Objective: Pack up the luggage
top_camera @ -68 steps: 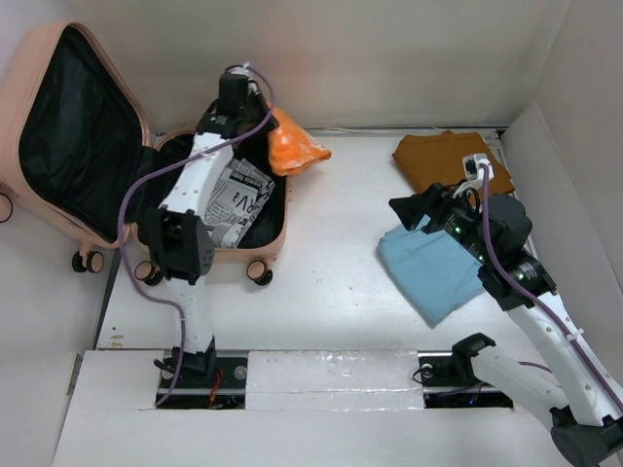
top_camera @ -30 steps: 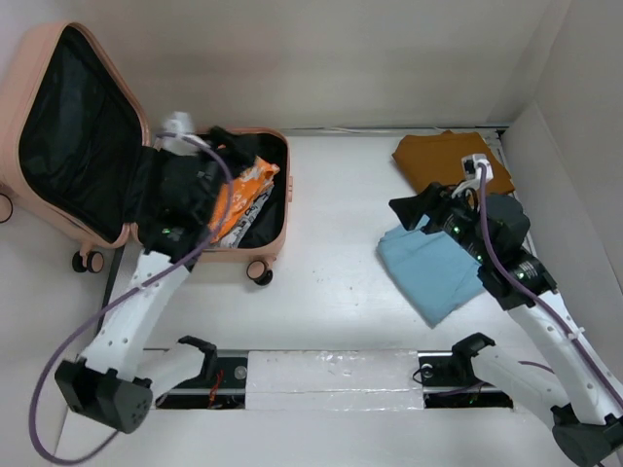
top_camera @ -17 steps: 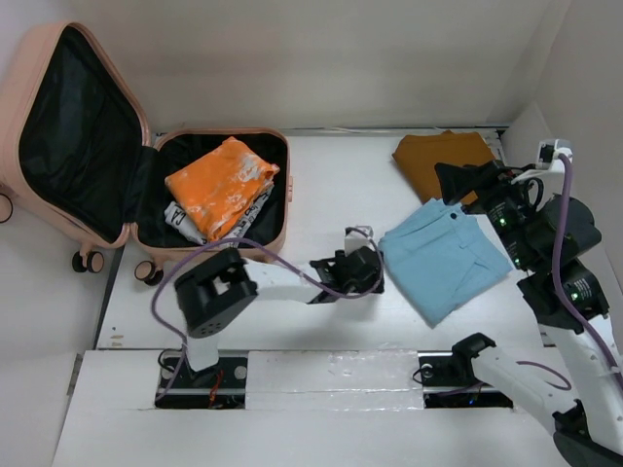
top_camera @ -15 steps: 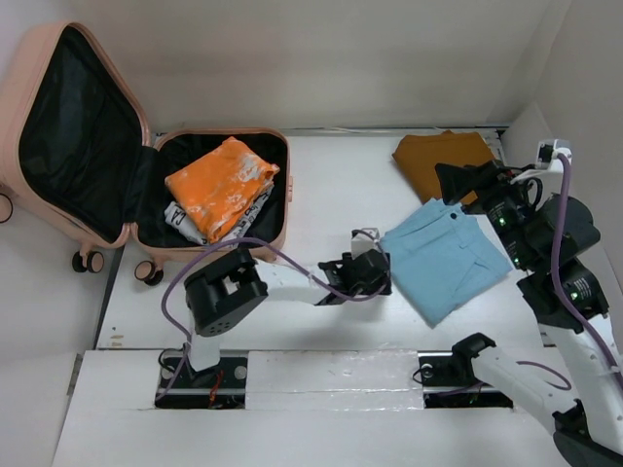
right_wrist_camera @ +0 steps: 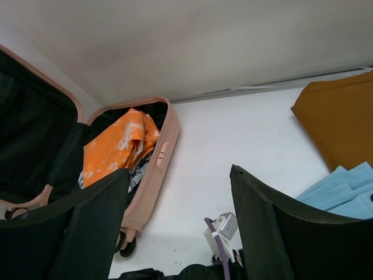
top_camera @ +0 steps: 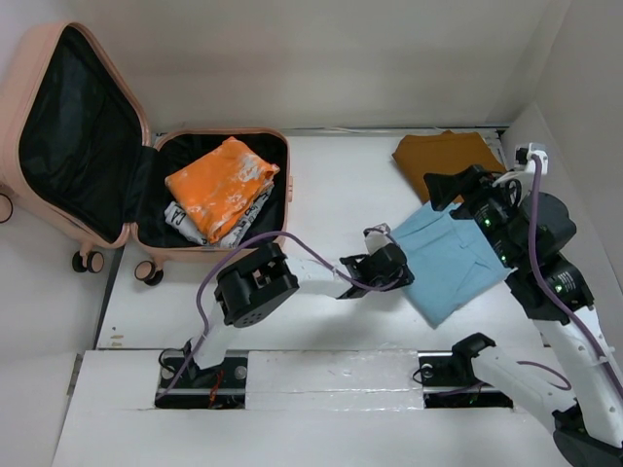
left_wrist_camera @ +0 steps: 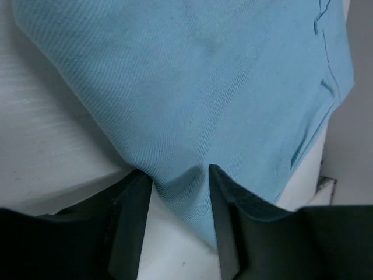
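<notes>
Two garments lie in luggage [top_camera: 73, 126] base half: orange piece [top_camera: 219, 185] atop black-and-white printed one [top_camera: 185, 219]. Case open at far left of worktop [top_camera: 331, 195], lid propped up.

Step in hand, likely: fetching folded light-blue garment [top_camera: 453, 258], right of centre.

Left gripper [top_camera: 394, 272] at its near-left edge, fingers [left_wrist_camera: 131, 198] straddling fold, narrowed; firm pinch or not, cannot tell.

Right gripper [top_camera: 440, 187] raised, spread wide, empty.

Mustard garment [top_camera: 443, 156] waits beyond.

Next: secure pinch, shift garment slightly left, release on table.

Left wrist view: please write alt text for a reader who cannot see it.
The left gripper, jaws apart, straddles the edge of a folded light blue garment lying on a white table.
</notes>
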Controlling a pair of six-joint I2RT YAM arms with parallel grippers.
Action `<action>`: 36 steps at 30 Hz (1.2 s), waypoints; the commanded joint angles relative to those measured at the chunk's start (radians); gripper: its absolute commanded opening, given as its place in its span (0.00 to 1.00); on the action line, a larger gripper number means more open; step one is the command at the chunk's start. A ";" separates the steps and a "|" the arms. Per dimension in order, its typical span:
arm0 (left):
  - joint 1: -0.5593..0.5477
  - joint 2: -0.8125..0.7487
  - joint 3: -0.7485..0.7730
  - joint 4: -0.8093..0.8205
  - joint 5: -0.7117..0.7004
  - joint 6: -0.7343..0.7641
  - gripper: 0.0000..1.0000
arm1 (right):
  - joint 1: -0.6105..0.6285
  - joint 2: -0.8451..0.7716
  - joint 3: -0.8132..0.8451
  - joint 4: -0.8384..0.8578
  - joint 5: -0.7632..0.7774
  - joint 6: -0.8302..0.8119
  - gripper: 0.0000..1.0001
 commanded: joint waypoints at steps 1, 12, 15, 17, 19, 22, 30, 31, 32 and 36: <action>0.006 0.032 -0.047 0.046 0.081 -0.070 0.34 | 0.006 -0.026 -0.004 0.035 -0.023 -0.006 0.76; 0.203 -0.257 -0.413 0.108 -0.012 0.020 0.00 | 0.006 -0.017 -0.047 0.077 -0.083 -0.006 0.76; 0.244 -0.354 -0.479 0.076 -0.093 0.081 0.00 | 0.006 0.001 -0.056 0.087 -0.102 -0.006 0.76; 0.244 -0.363 -0.460 -0.009 -0.124 0.131 0.11 | 0.016 0.010 -0.065 0.097 -0.103 -0.006 0.76; 0.235 -0.363 -0.459 -0.053 -0.108 0.140 0.25 | 0.016 0.020 -0.065 0.106 -0.112 0.003 0.76; 0.234 -0.363 -0.490 -0.053 -0.072 0.140 0.36 | 0.016 0.020 -0.074 0.106 -0.112 0.003 0.76; 0.245 -0.318 -0.588 0.060 0.101 0.109 0.46 | 0.016 0.020 -0.084 0.115 -0.121 0.003 0.76; 0.245 -0.293 -0.567 0.074 0.126 0.109 0.44 | 0.016 0.020 -0.084 0.115 -0.121 0.003 0.76; 0.245 -0.269 -0.558 0.091 0.156 0.109 0.42 | 0.016 0.020 -0.084 0.115 -0.121 0.003 0.76; 0.245 -0.151 -0.528 0.186 0.230 0.100 0.31 | 0.016 0.010 -0.074 0.103 -0.110 0.003 0.76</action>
